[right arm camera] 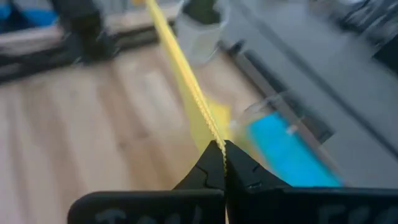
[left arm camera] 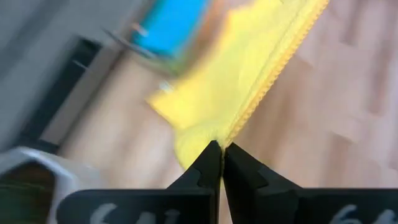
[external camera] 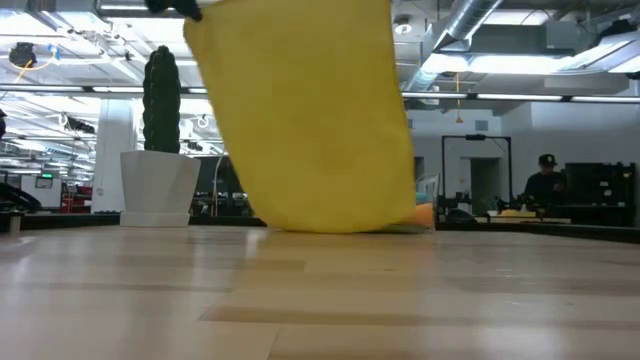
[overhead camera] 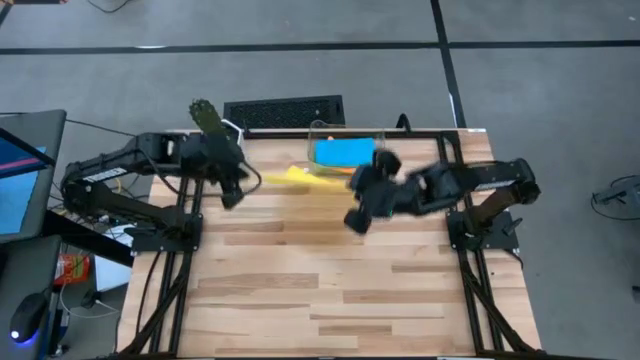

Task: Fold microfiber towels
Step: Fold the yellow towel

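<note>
Wood planks form the counter (overhead camera: 330, 290), which stands in a large workshop with exposed ducts overhead; a white planter with a dark cactus-like plant (external camera: 161, 150) sits at the counter's far edge, and a person (external camera: 545, 180) is seated at a distant desk. Both arms are raised over the far half of the counter, and the yellow towel (external camera: 310, 120) hangs between them, its upper edge stretched taut from one hand to the other. Its lower edge reaches the counter or hangs just above it; contact cannot be confirmed. Holding the cloth by two upper corners probably lets it hang flat and square, so it can be laid out smooth for folding. The left hand (left arm camera: 221, 155) is pinched together on one corner of the yellow towel, with the scalloped hem running away from the fingertips. The right hand (right arm camera: 221, 155) is likewise clamped on the opposite corner, the hem leading off toward the left arm. Neither hand shows a gap beyond the cloth's thickness. A blue towel (overhead camera: 343, 152) lies in a clear bin (overhead camera: 318, 133) at the far edge of the counter, just behind the hanging cloth. Folding of the yellow towel appears not yet begun; spreading it flat is judged to be the step in hand.
</note>
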